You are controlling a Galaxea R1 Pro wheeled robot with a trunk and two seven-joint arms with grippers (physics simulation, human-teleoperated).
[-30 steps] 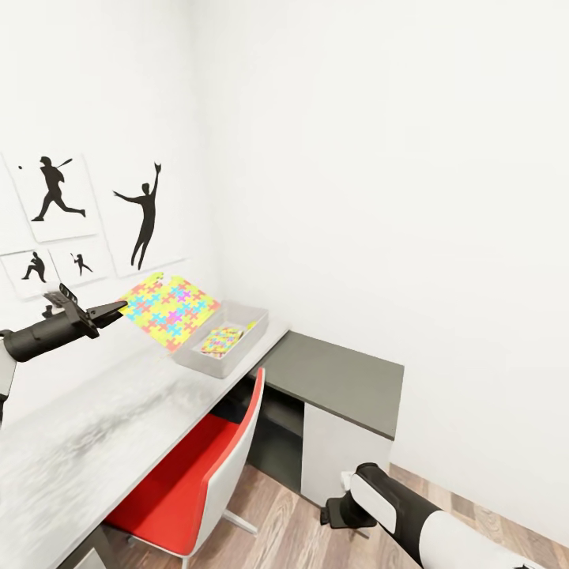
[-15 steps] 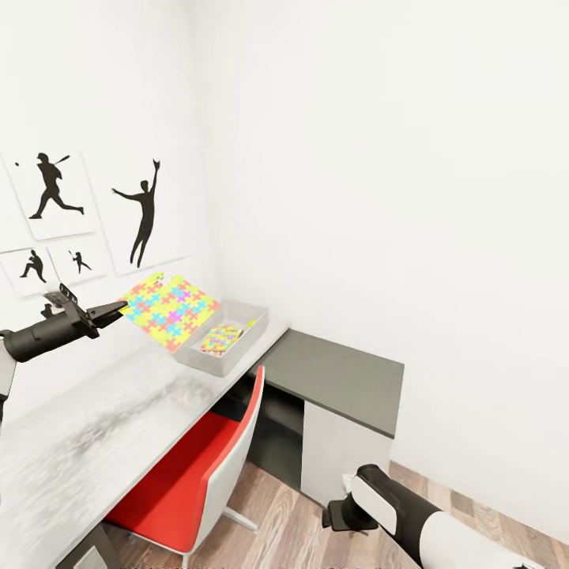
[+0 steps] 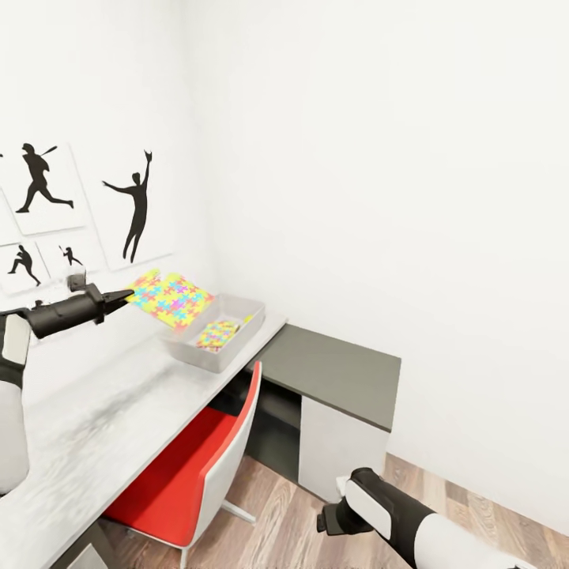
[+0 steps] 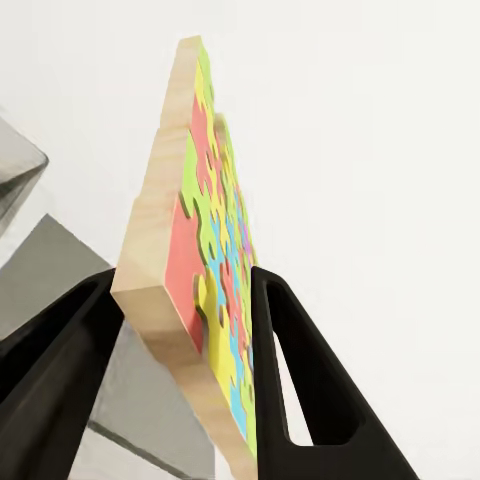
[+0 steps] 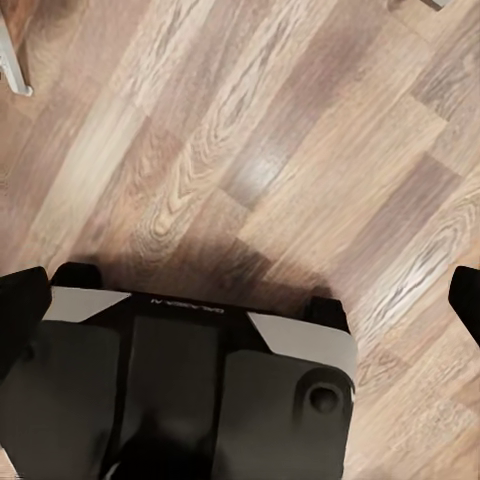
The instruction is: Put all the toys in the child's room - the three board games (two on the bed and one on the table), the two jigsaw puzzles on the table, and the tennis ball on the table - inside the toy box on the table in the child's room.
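Note:
My left gripper (image 3: pixel 126 298) is shut on the edge of a jigsaw puzzle (image 3: pixel 171 299), a thin flat with a yellow, pink, blue and orange pattern, held tilted in the air above the table (image 3: pixel 103 411). Its far edge hangs just over the left rim of the grey toy box (image 3: pixel 183 350). A second jigsaw puzzle (image 3: pixel 218 333) lies inside the box. In the left wrist view the puzzle (image 4: pixel 215 200) sits clamped between my two black fingers (image 4: pixel 300 370). My right gripper (image 3: pixel 328 520) hangs low over the floor, and in its wrist view (image 5: pixel 245 300) the fingers are spread wide apart.
A red chair (image 3: pixel 190 466) is pushed under the table's front edge. A dark grey cabinet section (image 3: pixel 332 367) joins the table at the right. Black silhouette pictures (image 3: pixel 136 207) hang on the left wall. Wood floor (image 5: pixel 300 130) and my own base (image 5: pixel 190 380) lie under the right arm.
The head view has shifted a little, so the whole scene sits higher and further left. My left gripper has edged the puzzle slightly towards the toy box. The right arm stays low.

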